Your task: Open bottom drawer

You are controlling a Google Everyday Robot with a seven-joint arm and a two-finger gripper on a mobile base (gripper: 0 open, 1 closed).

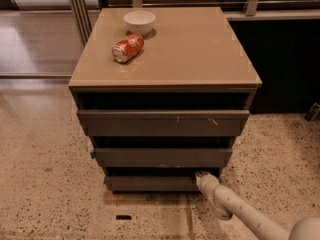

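Speckled floor around table. Tool at top edge of bottom drawer, right end. Clenched or released: cannot tell.

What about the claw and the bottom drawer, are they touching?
Cannot tell. The camera view shows the claw at the upper right edge of the bottom drawer, but no plain contact or gap.

We count 1 cabinet; 3 drawers: top drawer, middle drawer, bottom drawer; 1 can and 1 bowl on its surface; 1 gripper at the bottom drawer's upper right edge.
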